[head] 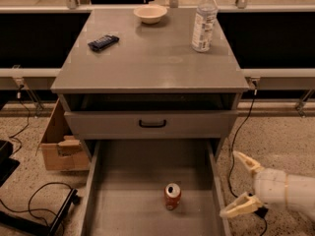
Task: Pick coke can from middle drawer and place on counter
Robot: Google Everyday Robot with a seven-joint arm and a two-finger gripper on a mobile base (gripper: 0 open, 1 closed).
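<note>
The coke can (172, 196) is a small red can with a silver top. It stands upright on the floor of the open middle drawer (133, 181), near the middle front. The grey counter (152, 58) is the top of the cabinet above. My gripper (242, 183) is at the lower right, outside the drawer's right wall, level with the can and apart from it. Its two cream fingers (248, 162) are spread wide and hold nothing.
On the counter stand a clear water bottle (204, 21) at the back right, a cream bowl (150, 14) at the back, and a dark flat object (103, 42) at the left. A closed drawer front with black handle (152, 124) sits above the open drawer. A cardboard box (59, 144) and cables lie on the floor at left.
</note>
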